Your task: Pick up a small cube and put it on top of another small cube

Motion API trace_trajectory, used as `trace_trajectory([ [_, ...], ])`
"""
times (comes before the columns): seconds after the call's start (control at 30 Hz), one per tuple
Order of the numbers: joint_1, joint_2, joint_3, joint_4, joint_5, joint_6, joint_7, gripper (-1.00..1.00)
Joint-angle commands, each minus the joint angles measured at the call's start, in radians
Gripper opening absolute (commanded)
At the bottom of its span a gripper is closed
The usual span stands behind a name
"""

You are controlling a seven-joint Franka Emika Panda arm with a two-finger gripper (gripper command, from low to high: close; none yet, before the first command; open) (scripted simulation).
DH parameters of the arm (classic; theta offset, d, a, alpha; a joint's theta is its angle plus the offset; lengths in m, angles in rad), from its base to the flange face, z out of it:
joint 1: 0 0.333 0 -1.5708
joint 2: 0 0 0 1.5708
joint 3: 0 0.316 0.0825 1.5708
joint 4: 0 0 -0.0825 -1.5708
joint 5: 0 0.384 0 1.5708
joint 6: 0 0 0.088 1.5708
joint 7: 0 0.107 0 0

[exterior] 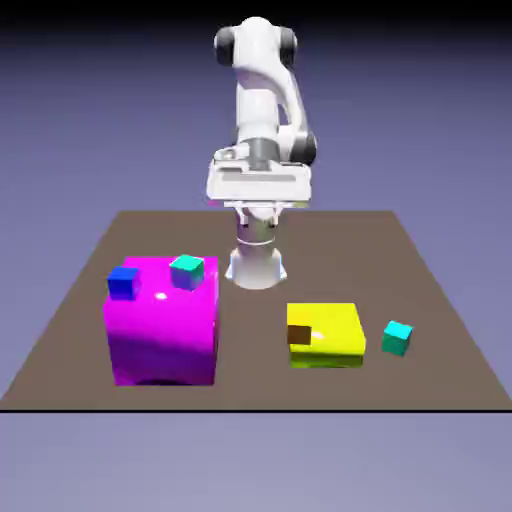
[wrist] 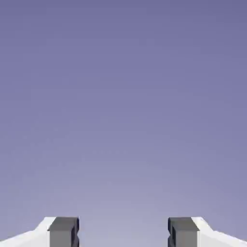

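Observation:
One small teal cube (exterior: 187,270) rests on top of the big magenta block (exterior: 162,325), near its back right corner. The other small teal cube (exterior: 397,337) lies on the table to the right of the yellow block (exterior: 327,333). My gripper (exterior: 260,212) hangs high near the robot's base, well behind and above both cubes. In the hand view the gripper (wrist: 123,234) is open, its grey fingertips (wrist: 63,231) wide apart with nothing between them. That view shows only the plain backdrop, with no cube in it.
A small blue cube (exterior: 123,282) sits on the magenta block's left side. A small brown cube (exterior: 299,335) sits at the yellow block's front left. The brown table (exterior: 330,235) ends just in front of the blocks.

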Motion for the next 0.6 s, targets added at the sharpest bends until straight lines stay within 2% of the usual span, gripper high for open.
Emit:
trace_trajectory([
  [0.0,0.033,0.021,-0.012,0.009,0.002,-0.008,-0.044,0.00],
  [0.57,0.588,0.383,-0.212,0.153,0.032,-0.137,-0.783,0.00],
])
